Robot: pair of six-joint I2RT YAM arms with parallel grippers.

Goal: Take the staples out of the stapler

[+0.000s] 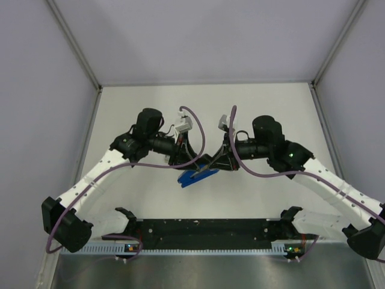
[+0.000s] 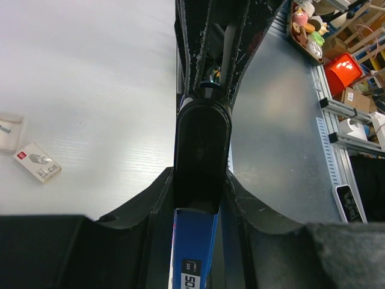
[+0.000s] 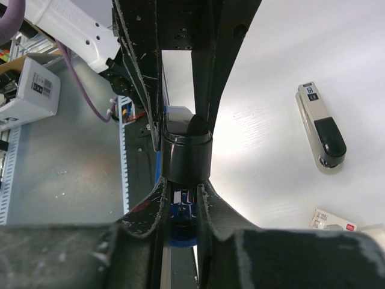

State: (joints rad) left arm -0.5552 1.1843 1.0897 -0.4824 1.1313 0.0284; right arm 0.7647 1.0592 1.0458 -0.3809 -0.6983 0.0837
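The stapler [image 1: 197,176] has a bright blue body and black ends, and it hangs tilted above the table's middle, held between both arms. My left gripper [image 1: 180,159] is shut on it. In the left wrist view my left gripper [image 2: 199,180] has the blue body [image 2: 194,247] and a black end cap [image 2: 202,150] between its fingers. My right gripper [image 1: 220,161] is shut on the other end. In the right wrist view my right gripper [image 3: 181,188] clamps the part just behind the glossy black end [image 3: 186,159], and some blue [image 3: 183,226] shows below it.
A second, whitish stapler with a black top [image 3: 322,133] lies on the table, with a small whitish box [image 3: 329,220] near it. Two small whitish blocks [image 2: 37,161] [image 2: 8,131] lie on the white table. A black rail [image 1: 204,229] runs along the near edge.
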